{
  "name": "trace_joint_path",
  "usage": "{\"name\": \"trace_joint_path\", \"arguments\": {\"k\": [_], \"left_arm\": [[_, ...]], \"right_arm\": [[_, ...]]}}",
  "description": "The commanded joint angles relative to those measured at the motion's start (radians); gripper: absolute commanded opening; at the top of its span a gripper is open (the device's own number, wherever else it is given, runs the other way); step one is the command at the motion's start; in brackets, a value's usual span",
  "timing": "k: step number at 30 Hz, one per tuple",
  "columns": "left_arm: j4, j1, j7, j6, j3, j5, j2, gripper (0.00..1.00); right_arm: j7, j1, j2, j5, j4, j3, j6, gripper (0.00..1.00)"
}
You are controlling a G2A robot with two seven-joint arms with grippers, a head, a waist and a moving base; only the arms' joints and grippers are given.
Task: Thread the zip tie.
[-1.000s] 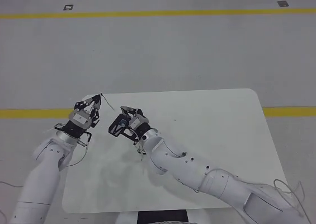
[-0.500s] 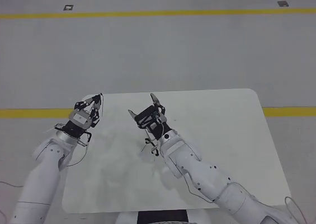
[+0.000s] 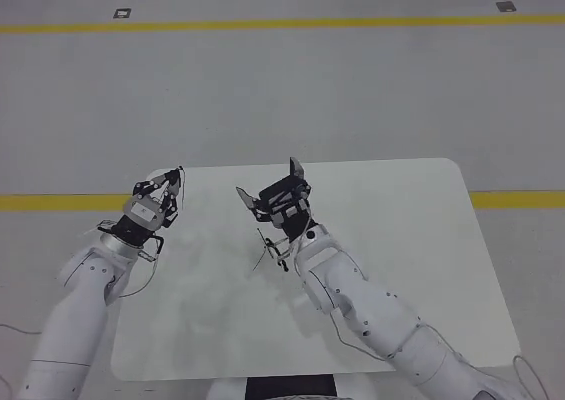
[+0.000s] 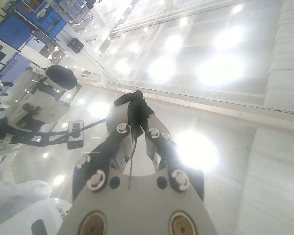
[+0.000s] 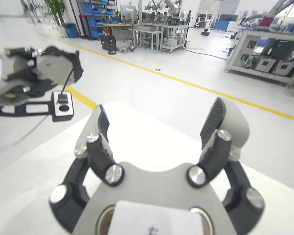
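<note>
Clamping the zip tie above the desk's far left corner, left claw holds it; right claw gapes empty. Likely light and whippy: pinch near its tip.

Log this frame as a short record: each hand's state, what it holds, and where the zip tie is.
left hand: shut on the zip tie, raised at a corner of the table
right hand: open, holding nothing, above the table
zip tie: thin black strap pinched in the left hand
table: white, rounded corners
threaded: cannot tell
</note>
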Motion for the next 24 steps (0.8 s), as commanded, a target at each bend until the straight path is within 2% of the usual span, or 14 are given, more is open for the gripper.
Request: {"name": "trace_joint_path", "arguments": {"k": [1,6,10,11,17,18,21,22,24], "left_arm": [[0.0,0.0,0.0,0.0,0.0,0.0,0.0,0.0],[0.0,0.0,0.0,0.0,0.0,0.0,0.0,0.0],[0.0,0.0,0.0,0.0,0.0,0.0,0.0,0.0],[0.0,0.0,0.0,0.0,0.0,0.0,0.0,0.0],[0.0,0.0,0.0,0.0,0.0,0.0,0.0,0.0],[-0.018,-0.001,-0.009,0.0,0.009,0.019,0.0,0.0],[-0.044,0.015,-0.098,0.0,0.039,0.032,0.008,0.0],[-0.052,0.022,-0.138,0.0,0.052,0.028,0.014,0.0],[-0.055,0.029,-0.177,0.0,0.067,0.005,0.026,0.0]], "right_arm": [[0.002,-0.014,0.004,0.073,-0.024,0.048,-0.038,1.0],[0.03,-0.051,0.005,0.259,-0.086,0.113,-0.131,1.0],[-0.003,-0.076,-0.001,0.412,-0.111,0.148,-0.164,1.0],[-0.02,-0.082,-0.005,0.474,-0.117,0.151,-0.192,1.0],[-0.02,-0.082,-0.005,0.474,-0.117,0.151,-0.192,1.0],[-0.02,-0.082,-0.005,0.474,-0.117,0.151,-0.192,1.0],[-0.02,-0.082,-0.005,0.474,-0.117,0.151,-0.192,1.0],[-0.02,-0.082,-0.005,0.474,-0.117,0.151,-0.192,1.0],[-0.02,-0.082,-0.005,0.474,-0.117,0.151,-0.192,1.0]]}}
